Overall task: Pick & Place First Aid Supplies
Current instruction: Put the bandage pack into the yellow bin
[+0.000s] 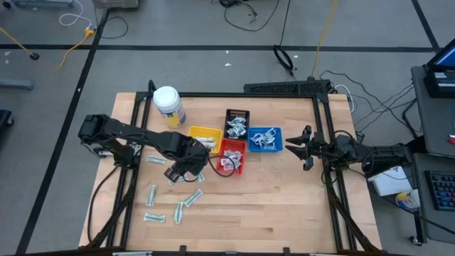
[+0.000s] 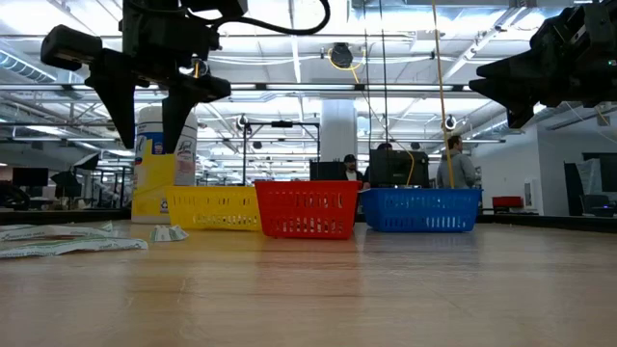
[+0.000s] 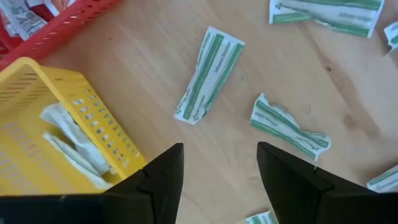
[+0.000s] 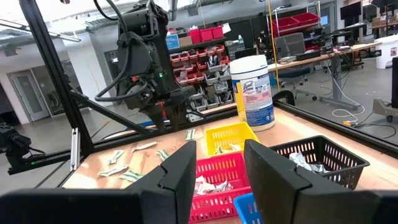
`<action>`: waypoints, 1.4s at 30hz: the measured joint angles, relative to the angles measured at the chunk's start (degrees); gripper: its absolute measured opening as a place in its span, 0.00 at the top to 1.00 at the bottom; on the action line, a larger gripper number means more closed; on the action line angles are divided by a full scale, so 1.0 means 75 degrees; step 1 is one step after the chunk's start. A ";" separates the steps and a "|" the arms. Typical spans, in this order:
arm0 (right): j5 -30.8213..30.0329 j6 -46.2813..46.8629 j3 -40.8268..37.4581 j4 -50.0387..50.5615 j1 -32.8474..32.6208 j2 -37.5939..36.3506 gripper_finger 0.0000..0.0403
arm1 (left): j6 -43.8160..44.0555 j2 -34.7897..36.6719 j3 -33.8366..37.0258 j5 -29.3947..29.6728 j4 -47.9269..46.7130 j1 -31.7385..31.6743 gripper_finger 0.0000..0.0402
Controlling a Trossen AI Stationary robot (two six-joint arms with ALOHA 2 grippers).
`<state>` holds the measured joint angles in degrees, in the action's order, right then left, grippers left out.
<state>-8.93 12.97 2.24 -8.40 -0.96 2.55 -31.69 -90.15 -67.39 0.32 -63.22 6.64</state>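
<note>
Green-striped packets (image 1: 186,200) lie loose on the wood table (image 1: 284,206), left and near of the yellow tray (image 1: 204,139). Left gripper (image 1: 186,168) hovers beside that tray, fingers spread, nothing held (likely between picks). Next: descend on one packet, pinch it. Right gripper (image 1: 304,148) waits far right, fingers apart, empty.

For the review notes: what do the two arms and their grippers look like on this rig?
Both arms are matte black, built of chunky jointed segments with black cables looping off them. The left gripper and right gripper each end in two broad, flat, angular black fingers, plain and without visible markings. A small red light shows on the left arm's body in the right wrist view.
</note>
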 joint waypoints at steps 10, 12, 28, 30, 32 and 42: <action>0.0000 -0.0001 0.0001 0.0000 0.0001 0.0000 0.68 | -0.0295 -0.0305 0.0012 0.0029 0.0527 0.0148 0.48; 0.0000 -0.0003 0.0003 0.0000 -0.0001 0.0000 0.68 | -0.0309 -0.0391 0.0047 0.0028 0.0742 0.0217 0.48; 0.0000 0.0000 0.0001 0.0000 -0.0001 0.0000 0.68 | -0.0964 -0.1477 0.0589 -0.0021 0.2030 0.0582 0.48; 0.0000 0.0000 0.0001 0.0002 0.0002 0.0000 0.68 | -0.1122 -0.1607 0.0589 0.0043 0.2165 0.0582 0.48; 0.0003 -0.0003 0.0000 0.0000 0.0002 0.0000 0.68 | -0.1259 -0.1723 0.0589 0.0120 0.2291 0.0593 0.48; 0.0000 -0.0002 0.0001 0.0000 -0.0001 0.0000 0.68 | -0.2238 -0.1789 0.0591 0.0065 0.2554 0.0630 0.57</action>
<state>-8.93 12.96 2.25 -8.40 -0.97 2.55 -48.48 -103.57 -62.96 0.80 -44.07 11.36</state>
